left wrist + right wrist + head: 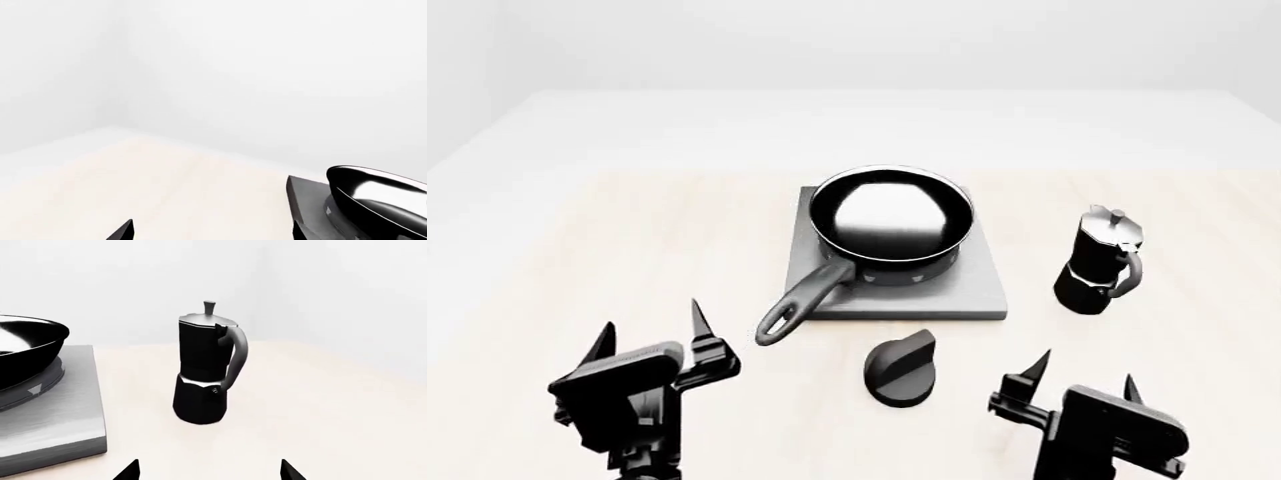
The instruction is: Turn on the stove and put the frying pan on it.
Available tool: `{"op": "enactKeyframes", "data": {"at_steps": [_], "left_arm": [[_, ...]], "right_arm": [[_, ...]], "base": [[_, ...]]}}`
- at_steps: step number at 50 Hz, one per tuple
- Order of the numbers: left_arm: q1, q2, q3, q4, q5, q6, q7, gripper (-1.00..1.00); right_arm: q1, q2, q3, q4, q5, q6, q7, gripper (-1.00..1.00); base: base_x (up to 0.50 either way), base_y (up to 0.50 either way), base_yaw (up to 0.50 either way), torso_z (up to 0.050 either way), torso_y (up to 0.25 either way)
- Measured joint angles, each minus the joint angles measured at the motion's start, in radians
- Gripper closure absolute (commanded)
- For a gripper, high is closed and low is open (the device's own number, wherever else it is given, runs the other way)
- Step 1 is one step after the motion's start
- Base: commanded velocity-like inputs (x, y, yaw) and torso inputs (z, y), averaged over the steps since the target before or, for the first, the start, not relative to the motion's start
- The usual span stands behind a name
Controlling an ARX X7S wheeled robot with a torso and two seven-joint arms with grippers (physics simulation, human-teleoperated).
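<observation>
Pan [892, 222] is sitting on the stove [988, 298], handle toward the left gripper [651, 340]. I am reading both grippers empty, spread wide; knob [904, 368] lying slightly nearer the right gripper [1085, 378].

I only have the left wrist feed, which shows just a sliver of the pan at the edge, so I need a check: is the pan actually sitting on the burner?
Observer: Yes. In the head view the frying pan sits on the stove, over its burner, with the handle slanting toward the robot's left.
Operator: What stands to the right of it?
Observer: A moka pot, upright on the table and apart from the plate.
Operator: And in front?
Observer: The black knob lies on the table just ahead of the plate's front edge, with nothing touching it.
</observation>
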Motion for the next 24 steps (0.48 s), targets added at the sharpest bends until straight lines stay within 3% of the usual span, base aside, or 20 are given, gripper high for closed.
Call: {"op": "enactKeyframes", "data": {"at_steps": [11, 24], "left_arm": [[0.004, 0.000, -0.011, -0.045, -0.001, 0.009, -0.012, -1.00], [0.029, -0.037, -0.032, 0.050, -0.030, -0.039, -0.045, -1.00]], "right_arm": [[-0.032, 0.014, 0.014, -0.059, -0.012, -0.041, 0.023, -1.00], [-0.066, 0.051, 0.037, -0.204, 0.009, 0.018, 0.054, -1.00]], "base": [[0.00, 0.00, 0.00, 0.000, 0.000], [0.00, 0.00, 0.00, 0.000, 0.000]]}}
